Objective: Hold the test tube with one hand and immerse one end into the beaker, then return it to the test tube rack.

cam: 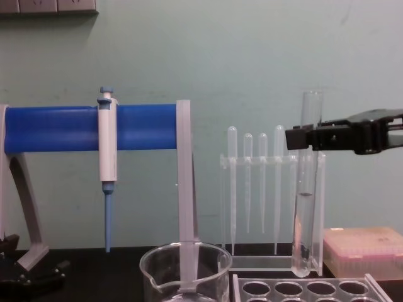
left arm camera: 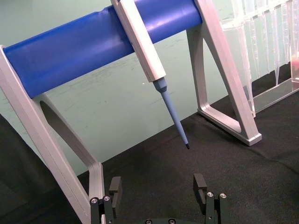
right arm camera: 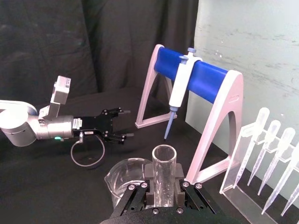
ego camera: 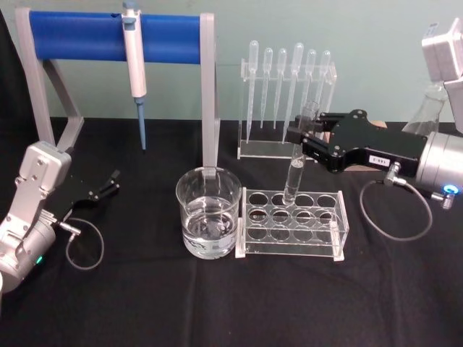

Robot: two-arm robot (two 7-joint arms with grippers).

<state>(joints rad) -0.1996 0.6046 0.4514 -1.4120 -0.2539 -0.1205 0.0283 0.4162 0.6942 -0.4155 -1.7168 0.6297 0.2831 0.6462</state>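
Note right gripper (right arm camera: 164, 187), closest to the wrist lens, clenched on upper part of test tube (right arm camera: 164, 163), with open rim above the grip. See tube upright over clear test tube rack (ego camera: 289, 249), round end at a back-row hole; cannot tell whether inside it or just above. Observe clear liquid in lower part of tube. Find beaker (ego camera: 189, 217) just beside rack's left end, part-filled with clear liquid. Find left gripper (ego camera: 112, 182) well apart at table's left, fingers (left arm camera: 115, 186) spread, empty.

Treat white label (ego camera: 377, 159) on right gripper as unreadable: print too small. Note conical flask (ego camera: 427, 108) partly hidden behind right arm, and pink box (cam: 362, 251) partly behind rack.

Beyond: pipettor (ego camera: 134, 50) on blue-barred stand (ego camera: 79, 36), bulb pipettes (ego camera: 286, 72) in clear holder (ego camera: 275, 148), black cloth (ego camera: 217, 303), pale green wall (ego camera: 362, 36).
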